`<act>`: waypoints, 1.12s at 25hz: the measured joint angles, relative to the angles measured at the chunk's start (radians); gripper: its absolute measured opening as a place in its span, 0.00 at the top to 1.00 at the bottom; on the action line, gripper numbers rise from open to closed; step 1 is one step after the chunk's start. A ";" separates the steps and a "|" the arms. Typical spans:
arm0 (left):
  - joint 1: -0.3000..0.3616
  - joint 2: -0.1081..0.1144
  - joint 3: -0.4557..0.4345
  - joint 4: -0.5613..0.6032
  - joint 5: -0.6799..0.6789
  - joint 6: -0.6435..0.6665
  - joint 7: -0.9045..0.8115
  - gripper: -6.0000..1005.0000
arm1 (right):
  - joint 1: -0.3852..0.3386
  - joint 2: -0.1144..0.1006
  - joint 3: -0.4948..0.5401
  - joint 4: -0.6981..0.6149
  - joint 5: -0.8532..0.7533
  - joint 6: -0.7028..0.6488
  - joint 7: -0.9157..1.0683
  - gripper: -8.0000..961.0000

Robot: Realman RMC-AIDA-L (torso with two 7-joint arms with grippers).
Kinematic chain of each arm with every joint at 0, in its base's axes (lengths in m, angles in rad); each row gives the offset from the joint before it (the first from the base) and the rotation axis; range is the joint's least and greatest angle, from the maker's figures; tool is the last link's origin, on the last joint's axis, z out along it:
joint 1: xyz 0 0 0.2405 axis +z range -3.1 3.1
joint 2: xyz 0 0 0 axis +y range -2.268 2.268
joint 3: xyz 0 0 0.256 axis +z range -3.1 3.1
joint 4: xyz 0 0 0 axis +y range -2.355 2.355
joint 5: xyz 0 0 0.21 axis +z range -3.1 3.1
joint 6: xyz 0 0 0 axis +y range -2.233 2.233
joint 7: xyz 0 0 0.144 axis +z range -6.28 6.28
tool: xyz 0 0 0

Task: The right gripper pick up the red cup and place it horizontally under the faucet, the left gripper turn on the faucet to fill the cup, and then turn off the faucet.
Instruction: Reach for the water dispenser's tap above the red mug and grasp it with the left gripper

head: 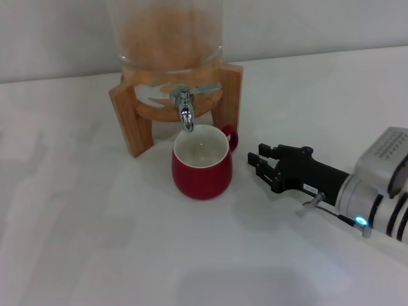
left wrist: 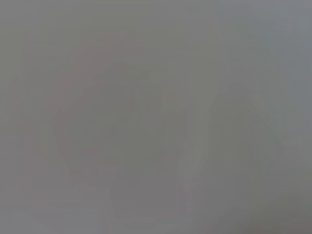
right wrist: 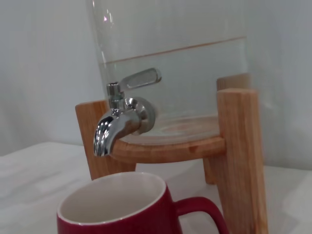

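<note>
The red cup (head: 202,164) stands upright on the white table, right under the faucet (head: 185,108); its handle points to the back right. The cup looks empty. The chrome faucet's lever (head: 205,88) points to the right. In the right wrist view the cup (right wrist: 127,210) sits below the faucet spout (right wrist: 117,127). My right gripper (head: 260,164) is open and empty, a short way to the right of the cup, not touching it. My left gripper is out of view; its wrist view shows only grey blur.
The glass dispenser (head: 167,32) rests on a wooden stand (head: 127,118) at the back centre, with water inside (right wrist: 185,83). The white table (head: 89,242) spreads to the front and left.
</note>
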 joint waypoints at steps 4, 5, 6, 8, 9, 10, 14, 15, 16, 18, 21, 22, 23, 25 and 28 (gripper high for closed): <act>-0.004 0.000 0.000 -0.005 0.000 -0.001 0.001 0.13 | -0.023 -0.007 0.006 0.006 0.000 -0.045 0.000 0.68; -0.005 0.000 0.000 -0.007 0.000 -0.001 0.002 0.13 | -0.030 -0.008 0.011 0.007 0.000 -0.056 -0.001 0.68; -0.006 0.000 0.000 -0.009 0.000 -0.001 0.002 0.13 | -0.036 -0.010 0.016 0.008 0.000 -0.066 -0.002 0.68; -0.008 0.000 0.000 -0.010 0.000 -0.001 0.003 0.13 | -0.049 -0.014 0.028 0.009 0.000 -0.090 -0.003 0.68; -0.008 0.000 -0.001 -0.010 0.000 -0.001 0.003 0.13 | -0.053 -0.017 0.032 0.009 0.000 -0.098 -0.003 0.68; -0.009 0.000 -0.002 -0.011 0.000 -0.002 0.004 0.13 | -0.058 -0.019 0.037 0.009 0.000 -0.107 -0.003 0.68; -0.013 0.000 -0.006 -0.013 0.000 -0.003 0.005 0.13 | -0.068 -0.031 0.061 0.010 0.000 -0.139 -0.003 0.67; -0.014 0.000 -0.007 -0.014 -0.001 -0.003 0.005 0.13 | -0.069 -0.036 0.072 0.010 0.000 -0.146 -0.003 0.67; -0.014 0.000 -0.007 -0.014 -0.002 -0.003 0.005 0.13 | -0.069 -0.038 0.081 0.010 0.000 -0.152 -0.003 0.67; -0.016 0.000 -0.008 -0.017 -0.005 -0.003 0.005 0.13 | -0.070 -0.043 0.106 0.012 0.000 -0.168 -0.005 0.67; -0.022 -0.001 -0.011 -0.027 -0.013 -0.003 0.006 0.13 | -0.069 -0.045 0.160 0.027 0.000 -0.202 -0.019 0.67; -0.026 -0.001 -0.012 -0.034 -0.018 -0.003 0.006 0.13 | -0.068 -0.044 0.178 0.036 0.000 -0.214 -0.028 0.67; -0.030 -0.002 -0.013 -0.039 -0.020 -0.003 0.006 0.13 | -0.064 -0.041 0.206 0.048 0.000 -0.230 -0.043 0.67; -0.044 -0.003 -0.019 -0.056 -0.024 -0.003 0.005 0.13 | -0.062 -0.031 0.259 0.062 0.000 -0.249 -0.073 0.67; -0.053 -0.004 -0.033 -0.067 -0.025 0.000 0.002 0.13 | -0.061 -0.013 0.347 0.066 0.000 -0.267 -0.135 0.66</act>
